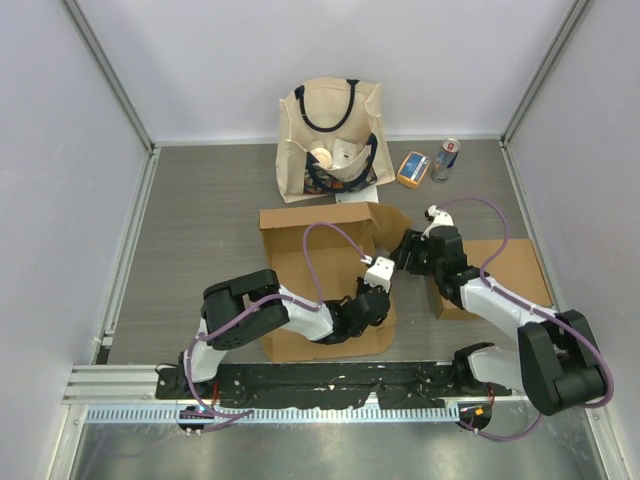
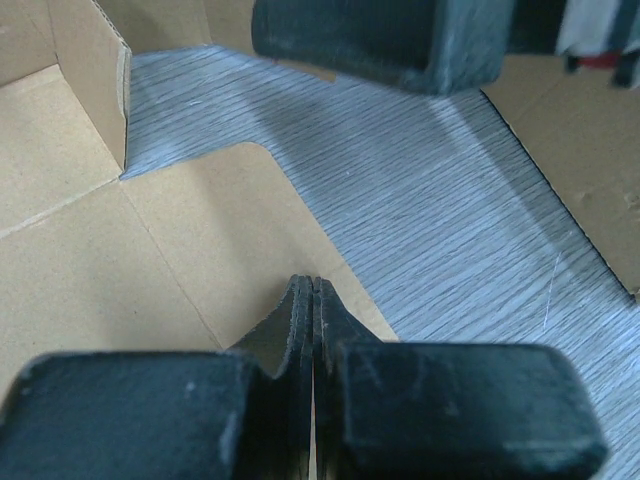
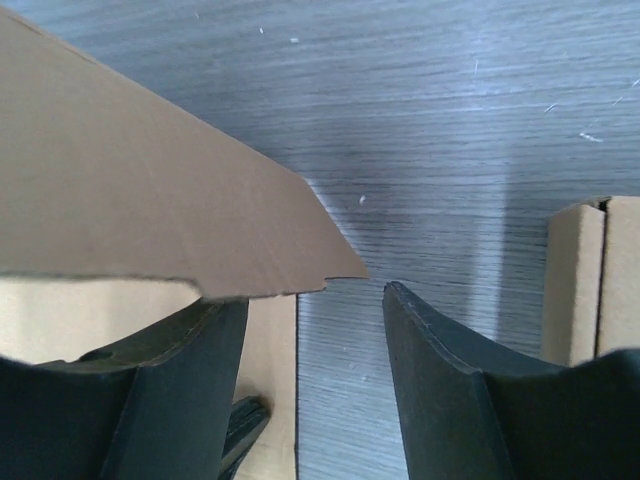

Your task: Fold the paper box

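Right wrist view: right claw (image 3: 312,300) parted beside the paper box (image 3: 120,180).

You have two cardboard pieces here: one unfolded paper box (image 1: 320,275) and one smaller folded cardboard box (image 1: 515,268). Count one tote bag (image 1: 330,125), one drink can (image 1: 446,160), one small orange packet (image 1: 413,168), and two robot arms, the left arm (image 1: 240,310) and the right arm (image 1: 490,295).
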Tool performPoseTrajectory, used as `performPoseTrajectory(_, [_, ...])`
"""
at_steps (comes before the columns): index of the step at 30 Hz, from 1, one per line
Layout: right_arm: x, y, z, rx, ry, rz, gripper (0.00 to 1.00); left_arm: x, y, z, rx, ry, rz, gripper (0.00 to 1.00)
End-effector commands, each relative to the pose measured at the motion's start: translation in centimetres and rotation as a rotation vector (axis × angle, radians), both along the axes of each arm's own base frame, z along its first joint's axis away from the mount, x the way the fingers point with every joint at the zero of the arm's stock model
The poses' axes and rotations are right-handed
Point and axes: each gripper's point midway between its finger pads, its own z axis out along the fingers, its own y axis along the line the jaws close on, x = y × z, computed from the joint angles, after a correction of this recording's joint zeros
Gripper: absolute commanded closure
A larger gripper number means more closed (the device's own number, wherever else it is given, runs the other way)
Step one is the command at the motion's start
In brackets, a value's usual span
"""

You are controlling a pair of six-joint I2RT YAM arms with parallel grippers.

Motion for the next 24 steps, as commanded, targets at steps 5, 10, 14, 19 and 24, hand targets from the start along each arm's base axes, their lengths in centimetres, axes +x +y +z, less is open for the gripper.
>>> performPoseTrajectory(5, [2.2,1.4,2.8,0.068,-0.116,0.024,0.67,-0.1,0.9,-1.1,-0.002,0.016,0.044,1.00])
performPoseTrajectory(10, [1.2,1.9,3.4,0.116,-0.052,-0.027,0.98,0.0,0.9,-0.8,-0.001,0.010,0.046,1.00])
performPoseTrajectory(14, [-0.4,3.3,3.8,0.200,-0.011,-0.066,0.99,0.2,1.1,-0.8,0.001,0.004,0.055,1.00])
performPoseTrajectory(19, [-1.3,3.2,3.4,0.114,-0.015,-0.097,0.99,0.1,1.1,-1.0,0.003,0.002,0.057,1.00])
performPoseTrajectory(24, [-0.3,-0.8,3.8,-0.061,-0.052,-0.152,0.54,0.0,1.7,-1.5,0.004,0.012,0.062,1.00])
